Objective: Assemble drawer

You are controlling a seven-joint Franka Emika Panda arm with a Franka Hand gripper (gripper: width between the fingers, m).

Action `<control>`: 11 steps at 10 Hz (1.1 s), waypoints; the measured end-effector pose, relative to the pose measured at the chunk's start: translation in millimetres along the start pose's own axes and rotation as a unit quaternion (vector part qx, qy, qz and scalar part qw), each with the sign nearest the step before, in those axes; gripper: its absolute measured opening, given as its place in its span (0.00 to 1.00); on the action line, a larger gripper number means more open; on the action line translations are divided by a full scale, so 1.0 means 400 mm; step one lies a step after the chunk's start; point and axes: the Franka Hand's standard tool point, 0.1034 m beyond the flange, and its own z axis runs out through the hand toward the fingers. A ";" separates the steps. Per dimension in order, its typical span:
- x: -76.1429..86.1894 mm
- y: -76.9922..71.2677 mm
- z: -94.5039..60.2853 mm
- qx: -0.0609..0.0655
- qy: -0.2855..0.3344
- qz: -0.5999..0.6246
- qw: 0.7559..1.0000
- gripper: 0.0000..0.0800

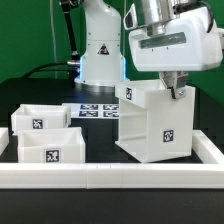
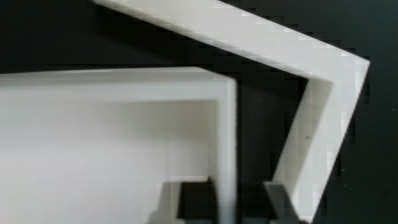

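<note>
Drawer case (image 1: 145, 122) stands on the black table (image 1: 96, 130) toward the exterior view's right. A solid side faces the camera and it maybe leans a touch. The back tray (image 1: 38, 118) and front tray (image 1: 50, 150) sit close together on the exterior view's left, well apart from the case, and neither is slotted in yet.

The gripper (image 1: 178, 93) is down on the case's top edge at the near side. In the wrist view its fingers (image 2: 189, 203) straddle one thin wall (image 2: 228, 140) of the case. They're squeezing it, not just sitting around it.

My read is that the step is getting hold of the case to reposition it. Tips:
- Seat the wall deep between the pads and clamp square.
- Go slow, because a pinch on one thin wall lets the whole box swing.
- Watch the white rail (image 1: 110, 178), which looks near in the wrist view.
- Leave the open front reachable so the trays can slide in.
</note>
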 end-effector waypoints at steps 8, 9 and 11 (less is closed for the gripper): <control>0.005 -0.088 0.017 0.009 -0.016 0.063 0.998 0.05; 0.013 -0.114 0.018 0.014 -0.017 0.064 0.998 0.05; 0.017 -0.149 0.023 0.017 -0.020 0.066 0.997 0.05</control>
